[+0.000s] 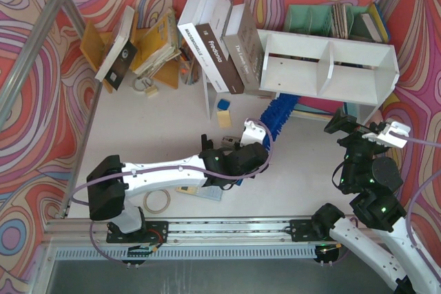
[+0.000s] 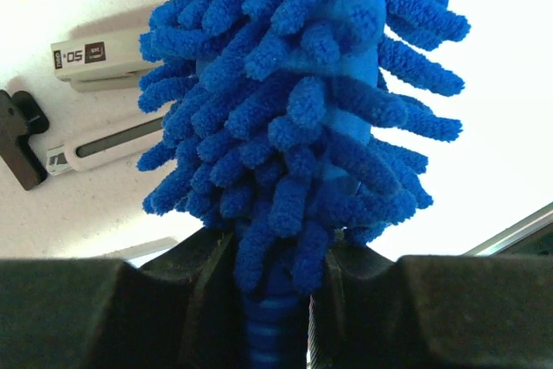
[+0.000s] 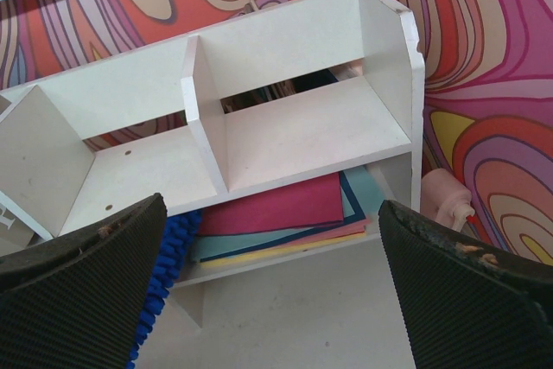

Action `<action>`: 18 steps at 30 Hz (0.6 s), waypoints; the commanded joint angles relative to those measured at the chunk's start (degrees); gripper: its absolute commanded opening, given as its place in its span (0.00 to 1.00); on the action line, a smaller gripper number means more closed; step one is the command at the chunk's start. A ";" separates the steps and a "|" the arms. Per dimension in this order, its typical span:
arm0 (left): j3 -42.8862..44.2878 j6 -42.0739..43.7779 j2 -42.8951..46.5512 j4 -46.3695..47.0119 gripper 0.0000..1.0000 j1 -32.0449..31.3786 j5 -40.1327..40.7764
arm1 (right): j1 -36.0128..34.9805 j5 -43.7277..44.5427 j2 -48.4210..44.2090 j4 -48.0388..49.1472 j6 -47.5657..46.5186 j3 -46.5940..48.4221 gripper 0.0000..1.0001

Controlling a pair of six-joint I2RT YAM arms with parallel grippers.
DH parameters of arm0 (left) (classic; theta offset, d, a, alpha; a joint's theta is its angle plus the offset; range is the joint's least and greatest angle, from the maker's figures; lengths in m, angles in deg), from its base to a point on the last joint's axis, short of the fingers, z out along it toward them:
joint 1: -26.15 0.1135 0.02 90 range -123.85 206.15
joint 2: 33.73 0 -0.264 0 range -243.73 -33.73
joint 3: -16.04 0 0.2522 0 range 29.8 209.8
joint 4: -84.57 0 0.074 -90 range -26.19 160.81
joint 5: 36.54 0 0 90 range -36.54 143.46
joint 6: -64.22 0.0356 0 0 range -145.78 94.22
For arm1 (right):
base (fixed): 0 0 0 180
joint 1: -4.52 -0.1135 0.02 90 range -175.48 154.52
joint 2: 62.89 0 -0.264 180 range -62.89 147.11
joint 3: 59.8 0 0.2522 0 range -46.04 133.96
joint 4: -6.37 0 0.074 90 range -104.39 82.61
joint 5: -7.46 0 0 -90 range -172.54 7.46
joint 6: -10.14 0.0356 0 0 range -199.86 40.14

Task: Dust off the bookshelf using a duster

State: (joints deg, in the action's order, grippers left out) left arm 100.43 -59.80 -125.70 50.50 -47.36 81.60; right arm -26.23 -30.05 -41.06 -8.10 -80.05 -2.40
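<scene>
Dusting looks to be the step in hand, at the shelf's lower level. From the near left corner of the worktop point(image 1: 303, 170) the left arm point(image 1: 172, 170) reaches toward the middle, and the left jaws are closed on the ribbed handle of the duster point(image 1: 278, 113). Its fluffy blue head points toward the far right, past the leaning books point(image 1: 220, 46). The tip sits under the left end of the bookshelf point(image 1: 331, 67), where coloured folders point(image 3: 285, 209) lie flat on the lower level. The right jaws stand wide open and empty, hovering near the shelf's right front. The next move, I judge, calls for sweeping the head along the boards, then lifting it into the two upper compartments without knocking the divider point(image 3: 203, 118).
</scene>
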 commanded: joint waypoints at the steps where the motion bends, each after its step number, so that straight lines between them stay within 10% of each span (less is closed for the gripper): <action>1: -0.21 -4.26 -0.76 0.91 0.00 1.31 2.93 | -0.06 0.64 -0.38 0.89 -0.20 0.04 0.99; 18: -1.83 -3.73 -0.35 0.94 0.00 0.92 3.18 | -0.04 0.76 -0.48 0.85 -0.24 0.09 0.99</action>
State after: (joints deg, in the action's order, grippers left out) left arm 100.28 -60.74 -125.67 50.54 -47.30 81.20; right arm -26.23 -30.05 -41.06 -8.10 -80.05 -2.40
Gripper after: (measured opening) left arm 0.343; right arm 0.987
